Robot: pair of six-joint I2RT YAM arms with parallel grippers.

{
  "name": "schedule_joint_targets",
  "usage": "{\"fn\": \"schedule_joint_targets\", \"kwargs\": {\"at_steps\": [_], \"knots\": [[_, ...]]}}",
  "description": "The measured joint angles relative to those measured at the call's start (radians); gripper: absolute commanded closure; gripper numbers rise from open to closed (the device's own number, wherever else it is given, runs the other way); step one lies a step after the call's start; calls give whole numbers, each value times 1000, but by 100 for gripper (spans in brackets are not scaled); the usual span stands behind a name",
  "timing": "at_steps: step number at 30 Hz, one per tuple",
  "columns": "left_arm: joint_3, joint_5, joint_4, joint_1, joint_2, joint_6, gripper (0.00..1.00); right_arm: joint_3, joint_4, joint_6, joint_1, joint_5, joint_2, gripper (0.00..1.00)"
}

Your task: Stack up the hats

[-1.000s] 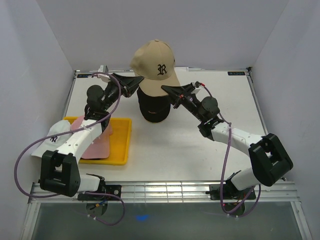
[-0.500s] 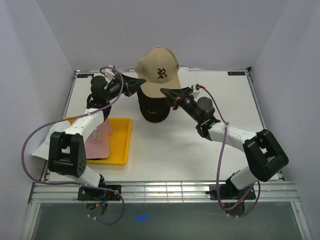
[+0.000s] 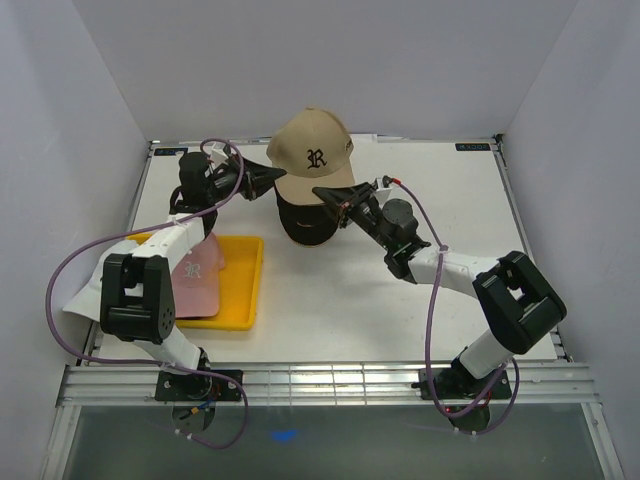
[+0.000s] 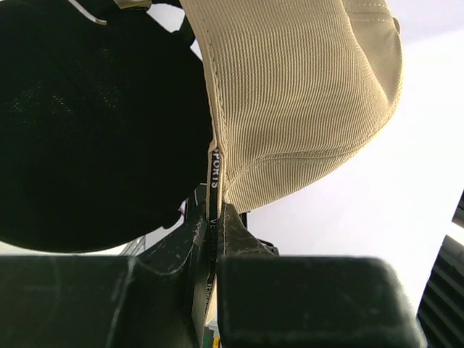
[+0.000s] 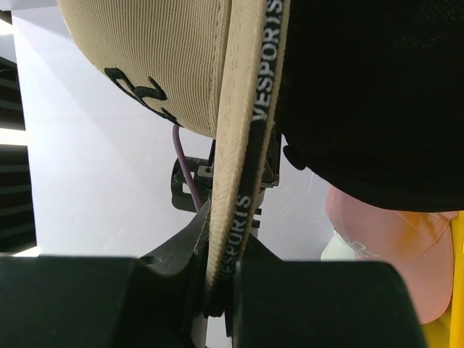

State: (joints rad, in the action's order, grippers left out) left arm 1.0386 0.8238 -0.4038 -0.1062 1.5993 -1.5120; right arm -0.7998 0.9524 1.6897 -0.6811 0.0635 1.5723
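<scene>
Both left tool [image 3: 268,178] and right tool [image 3: 325,192] pinch opposite rim edges of the tan fabric baseball cap [image 3: 315,150]: light, floppy, rim likely stiffest.

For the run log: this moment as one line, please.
phase: tan cap held over black cap | left claw: shut on tan cap | right claw: shut on tan cap | pink cap: in yellow tray
</scene>
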Motion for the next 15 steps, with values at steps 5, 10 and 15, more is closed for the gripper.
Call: {"fn": "schedule_joint_targets", "kwargs": {"at_steps": [5, 10, 15], "knots": [[0, 25, 44, 8, 0, 31, 100, 23, 5, -17, -16, -16, 0, 92], [0, 37, 82, 9, 0, 54, 100, 48, 24, -19, -24, -23, 0, 92], [-3, 53, 118, 13, 0, 79, 100, 69, 38, -22, -32, -26, -1, 92]]}}
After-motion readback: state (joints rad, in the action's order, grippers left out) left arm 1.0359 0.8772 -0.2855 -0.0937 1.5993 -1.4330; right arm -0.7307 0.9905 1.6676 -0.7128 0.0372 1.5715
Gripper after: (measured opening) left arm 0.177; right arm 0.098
